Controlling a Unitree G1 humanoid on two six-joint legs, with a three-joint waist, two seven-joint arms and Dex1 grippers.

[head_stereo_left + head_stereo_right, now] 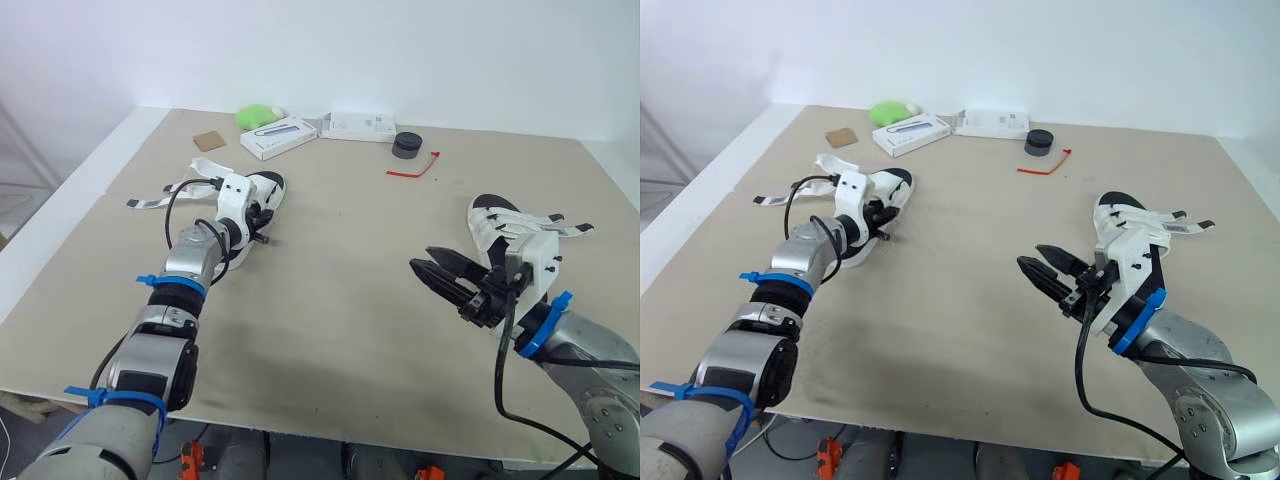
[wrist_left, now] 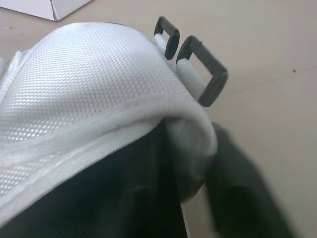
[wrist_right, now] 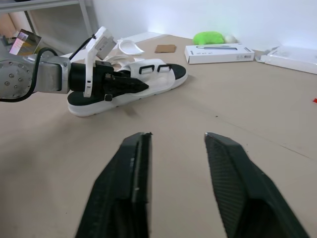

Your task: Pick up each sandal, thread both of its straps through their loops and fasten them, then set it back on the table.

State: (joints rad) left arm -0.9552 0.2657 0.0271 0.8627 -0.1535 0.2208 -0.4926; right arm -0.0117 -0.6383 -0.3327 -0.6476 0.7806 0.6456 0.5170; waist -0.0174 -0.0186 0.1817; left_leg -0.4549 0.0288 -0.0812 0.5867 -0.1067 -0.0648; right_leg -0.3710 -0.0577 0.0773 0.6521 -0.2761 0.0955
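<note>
Two white sandals lie on the table (image 1: 340,310), both unfastened. The left sandal (image 3: 159,78) lies far left, its loose straps (image 1: 160,196) trailing off to the left. The left gripper (image 3: 139,85) rests on it, and its fingers look closed on the edge of the white upper, just beside the two black loops (image 2: 202,74). This hold is probably meant to lift or steady the sandal so a strap can be fed through.

The right sandal (image 1: 500,222) lies at the right, straps (image 1: 566,229) splayed outward and untouched. The right gripper (image 3: 177,135) hovers above bare table, fingers partly open and holding nothing. It points toward the left sandal, likely waiting to take a strap end.

A white box (image 1: 278,137), a black puck (image 1: 407,144) and a red tie (image 1: 412,170) lie far back, well clear.
</note>
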